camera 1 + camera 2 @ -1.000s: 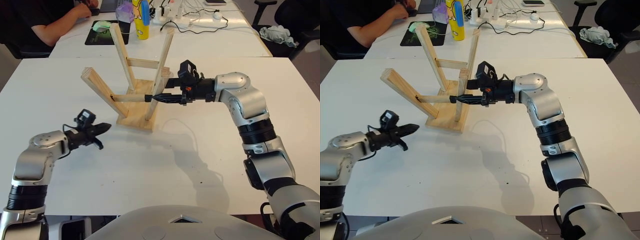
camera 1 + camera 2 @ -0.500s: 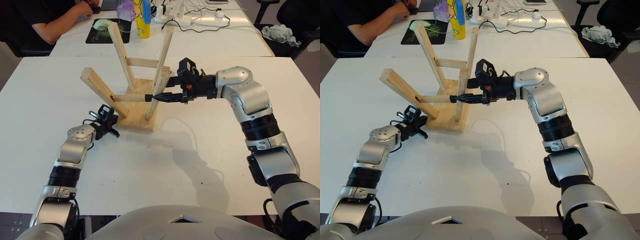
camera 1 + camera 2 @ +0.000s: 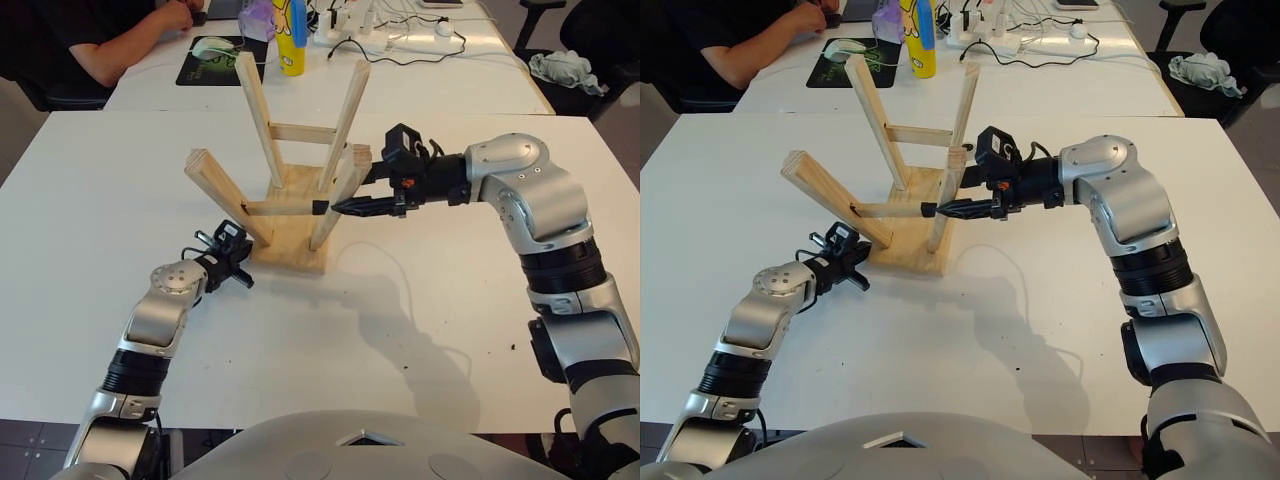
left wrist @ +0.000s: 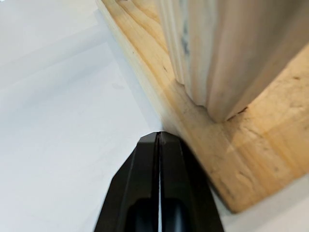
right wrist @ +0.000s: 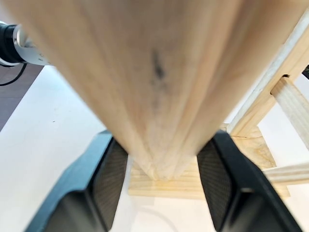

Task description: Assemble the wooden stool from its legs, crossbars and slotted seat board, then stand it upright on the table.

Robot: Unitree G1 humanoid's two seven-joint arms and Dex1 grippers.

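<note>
- Stool (image 3: 290,190) stands upside down at the upper centre of the left eye view. Its seat board (image 3: 288,248) lies flat on the worktop (image 3: 420,340) and its legs point up.
- The leaning leg (image 3: 215,190) at the left splays out much like the near leg at the right, so I judge that joint is squarely seated.
- The right gripper (image 3: 338,207) enters from the right of the frame. Its fingers (image 5: 108,179) clamp either side of the near leg (image 3: 325,215), just where the lower crossbar (image 3: 280,208) meets it.
- A hold at that spot probably steadies the whole frame and keeps the joint from pulling apart.
- The left gripper (image 3: 243,276) sits low at the lower left corner of the seat board. Its fingers (image 4: 145,164) are pressed together with nothing between them.
- Their tip is at the board's edge, though I cannot tell whether it touches or stops just short.
- A clenched tip there reads as a stop or pusher, bracing the board against sliding while the other arm works.
- The upper crossbar (image 3: 305,132) bridges the two legs farther up the frame, which stand close to straight.
- All the parts look joined. What seems left is to turn the stool onto its feet, and the clamped leg would serve as a handle for that.
</note>
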